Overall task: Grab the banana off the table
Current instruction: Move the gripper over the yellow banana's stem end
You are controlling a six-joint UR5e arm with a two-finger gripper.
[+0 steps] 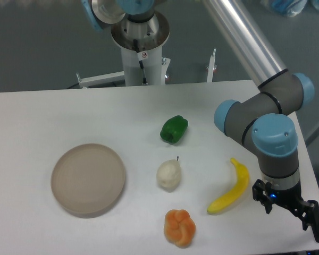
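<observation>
The yellow banana (231,188) is lying flat on the white table (53,114), toward the right side, with 1 tapered end pointing up toward the arm and the other pointing down-left toward the orange lobed fruit (179,227). The gripper (287,204) is hanging just to the right of the banana, near the table's right edge, below the arm's grey wrist (276,154) with its blue cap; its dark body is showing, but the fingers are too dark and too much cut off at the frame's corner, so I cannot tell how wide they are standing. Nothing is visibly between them, and the banana is lying apart from the gripper. A whitish pear (169,174) is sitting to the left of the banana, with a green pepper (174,129) further back behind it. A round beige plate (88,179) is resting well apart on the left side of the table. The arm's silver tube (239,34) is running up toward the top of the view.
</observation>
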